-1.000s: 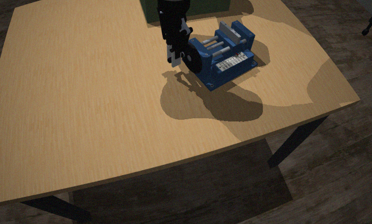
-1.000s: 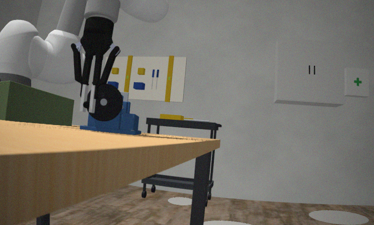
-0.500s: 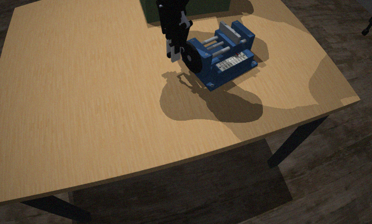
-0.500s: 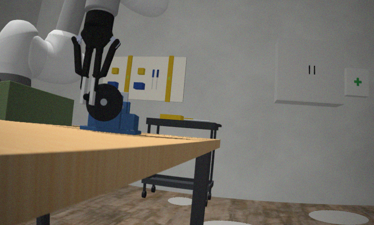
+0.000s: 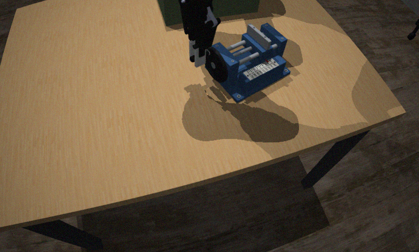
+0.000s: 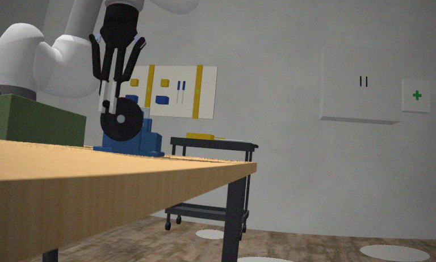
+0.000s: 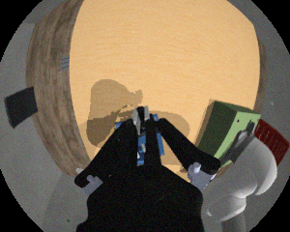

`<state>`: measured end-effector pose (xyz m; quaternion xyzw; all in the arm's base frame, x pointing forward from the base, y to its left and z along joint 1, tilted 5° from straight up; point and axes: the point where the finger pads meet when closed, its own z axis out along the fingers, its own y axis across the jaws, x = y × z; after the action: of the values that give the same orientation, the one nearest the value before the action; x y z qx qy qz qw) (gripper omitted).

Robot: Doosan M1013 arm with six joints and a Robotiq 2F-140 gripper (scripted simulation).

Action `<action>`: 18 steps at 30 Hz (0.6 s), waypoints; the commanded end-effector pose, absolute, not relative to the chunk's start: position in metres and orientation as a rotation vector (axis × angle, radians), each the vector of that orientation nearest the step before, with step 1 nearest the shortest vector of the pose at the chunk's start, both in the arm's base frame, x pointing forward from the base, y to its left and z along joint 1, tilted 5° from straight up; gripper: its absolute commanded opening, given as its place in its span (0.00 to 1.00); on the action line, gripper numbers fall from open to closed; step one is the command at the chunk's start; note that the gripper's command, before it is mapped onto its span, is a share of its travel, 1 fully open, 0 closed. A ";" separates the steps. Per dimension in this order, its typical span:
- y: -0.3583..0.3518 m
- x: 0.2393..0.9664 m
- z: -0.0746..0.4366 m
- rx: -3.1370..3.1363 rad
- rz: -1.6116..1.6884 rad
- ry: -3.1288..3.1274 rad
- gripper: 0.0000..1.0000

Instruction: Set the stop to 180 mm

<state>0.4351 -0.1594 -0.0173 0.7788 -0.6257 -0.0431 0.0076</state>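
The blue stop device (image 5: 256,90) (image 6: 151,143) (image 7: 160,142) stands on the table. Its black handwheel (image 5: 220,71) (image 6: 128,129) faces left in the top view. A grey stop plate (image 5: 258,36) sits on the sliding block, towards the far end of the rods. A red pointer (image 5: 267,61) is near the right end of the white scale (image 5: 259,70); its numbers are too small to read. My gripper (image 5: 196,60) (image 6: 106,107) (image 7: 142,111) is shut on the handwheel's black knob (image 6: 105,103), at the wheel's upper left in the exterior view. The wrist view hides the knob.
A green block (image 5: 238,4) (image 6: 41,124) (image 7: 224,128) stands behind the device, with the arm's base on it. The table's edge (image 6: 192,178) runs along the front. A dark cart (image 6: 225,144) stands beyond the table. A red crate (image 7: 272,141) shows beyond the block.
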 end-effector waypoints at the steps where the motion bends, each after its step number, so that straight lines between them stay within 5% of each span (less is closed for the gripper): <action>1: -0.159 0.438 -0.015 2.435 -0.133 -1.958 0.04; 18: -0.156 0.454 -0.008 2.435 -0.133 -1.958 0.04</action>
<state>0.4527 -0.1561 -0.0086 0.7787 -0.6259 -0.0432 0.0075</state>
